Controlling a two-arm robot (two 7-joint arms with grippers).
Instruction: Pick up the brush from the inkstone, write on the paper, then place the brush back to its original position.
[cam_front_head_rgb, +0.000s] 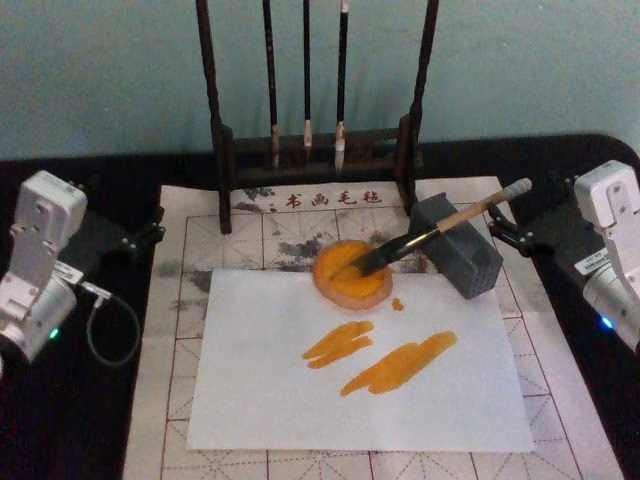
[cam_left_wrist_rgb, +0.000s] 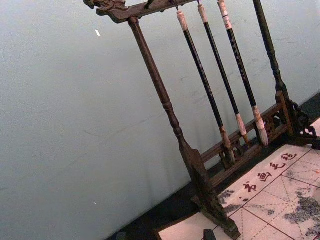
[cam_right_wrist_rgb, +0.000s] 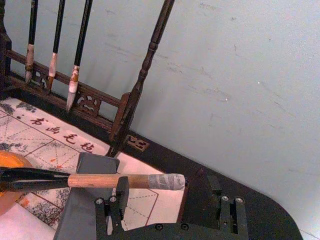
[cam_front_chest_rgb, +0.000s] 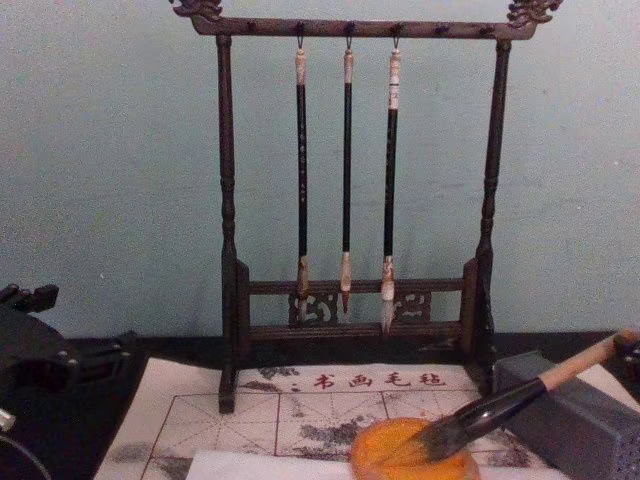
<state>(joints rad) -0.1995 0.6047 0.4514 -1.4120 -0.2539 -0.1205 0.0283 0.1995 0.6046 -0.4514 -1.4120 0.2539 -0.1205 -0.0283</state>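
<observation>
brush: the brush (cam_front_head_rgb: 440, 232) is lying down with nothing holding it. Its pale handle rests across the top of the inkstone (cam_front_head_rgb: 470, 265), which I read as the grey block right of centre in the head view. The bristles are down in the orange dish (cam_front_head_rgb: 350, 298) at frame centre, and the taped handle end points to the upper right.
paper: the paper (cam_front_head_rgb: 300, 400) is lower centre in the head view, flat on the felt mat (cam_front_head_rgb: 200, 230). Two orange strokes (cam_front_head_rgb: 398, 362) sit side by side mid-sheet, with a small orange spot just below the dish. The dish overlaps the sheet's top edge.
right end effector: the right end effector (cam_right_wrist_rgb: 168, 195) is at the right edge of the head view, near the brush's taped end. In the right wrist view its fingers are spread wide and grip nothing. The handle end lies just past the gap between them. One fingertip overlaps the handle there, and I can't tell whether they touch.
left end effector: the left end effector (cam_front_head_rgb: 140, 235) is at the left edge of the head view over the black counter (cam_front_head_rgb: 100, 420), well apart from brush and strokes. It looks idle, and it is wide open.
rack: the rack (cam_front_chest_rgb: 350, 30) is upper centre behind the mat, with three thin brushes (cam_front_chest_rgb: 346, 170) hanging on it.
done (my read): the writing is done, since there are marks on the sheet. The brush is down on the inkstone, so it looks returned.
left (my read): close to nothing. The right arm only needs to get clear of the handle.
risk: the handle is only propped on the block, so a nudge from that near fingertip could roll it off or drag the bristles out of the dish.
</observation>
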